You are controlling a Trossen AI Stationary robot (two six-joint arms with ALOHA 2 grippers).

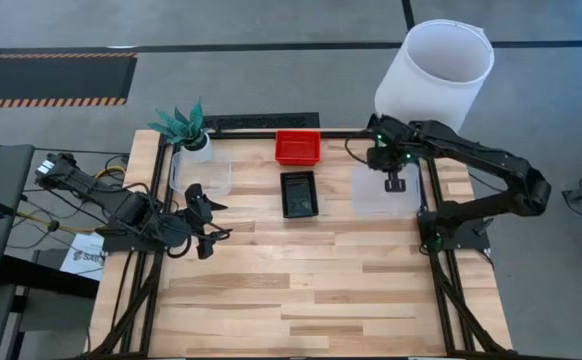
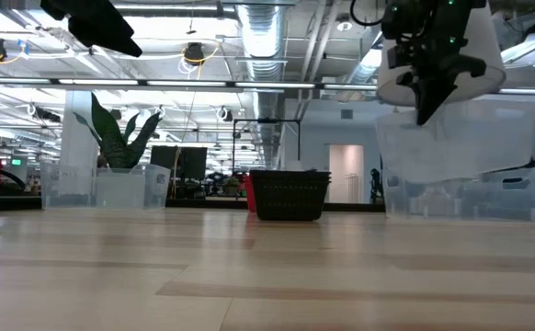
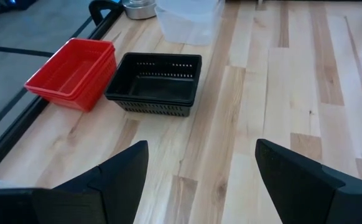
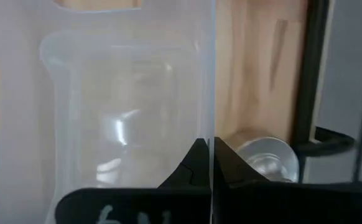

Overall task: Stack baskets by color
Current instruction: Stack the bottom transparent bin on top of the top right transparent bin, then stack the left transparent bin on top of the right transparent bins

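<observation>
While our right gripper (image 2: 430,108) pinches a clear basket (image 2: 451,138) by its thin wall above the clear stack (image 2: 461,198), it could slip crooked; left gripper (image 1: 207,218) waits, fingers spread, empty.

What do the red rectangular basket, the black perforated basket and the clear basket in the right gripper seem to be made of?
Red rectangular basket: likely smooth, opaque plastic with a slight sheen. Black perforated basket: likely matte moulded plastic, with slots in its walls. Clear basket, pinched by the right gripper: apparently thin transparent plastic; the room shows through.
</observation>
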